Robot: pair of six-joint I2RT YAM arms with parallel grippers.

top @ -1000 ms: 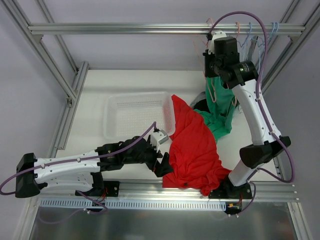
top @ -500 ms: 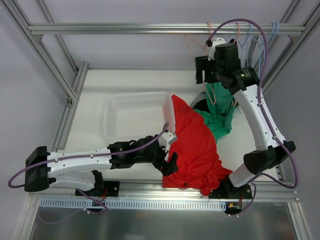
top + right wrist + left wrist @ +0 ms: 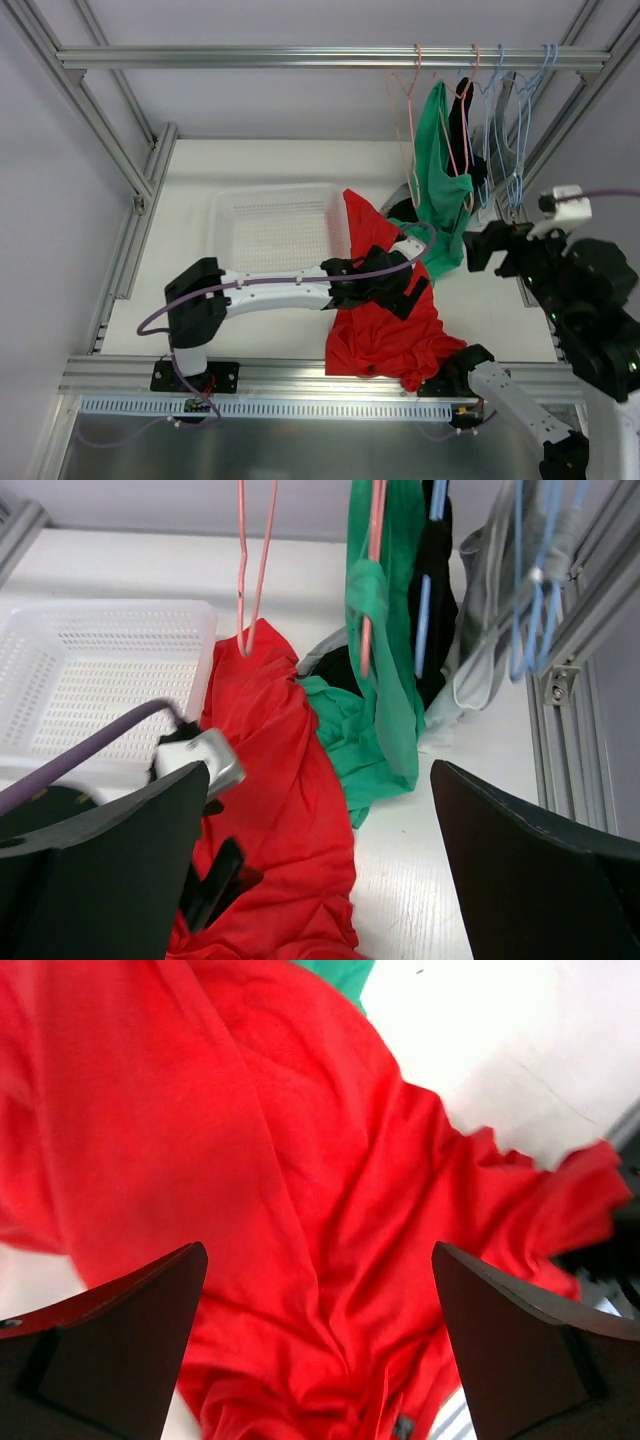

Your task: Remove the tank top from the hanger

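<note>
— Where is the green tank top?

— On its pink hanger, right of the basket and beyond its far right corner. It hangs from the rail, and its lower end trails down into a green heap on the desk, just right of the basket.

— Is anything gripping it?

— No. Neither gripper touches it.

— What hangs near it?

— A bare pink hanger is on the basket's side of it. A black garment hangs right behind it. Blue hangers are farther from the basket.

— And the red cloth?

— The red garment lies spread on the desk against the basket's right side. Its far tip is at the basket's right rim. It runs from there toward the near edge and touches the green heap on the heap's side facing the basket.

— The left gripper?

— It is right of the basket's near right corner, directly over the red garment. Its jaws are spread wide, with only red folds showing between them. I cannot tell whether the tips touch the cloth.

— And the right gripper?

— Well right of the basket, past the green cloth. Its jaws are released and wide apart, holding nothing. Its camera looks back toward the basket and both garments.
</note>
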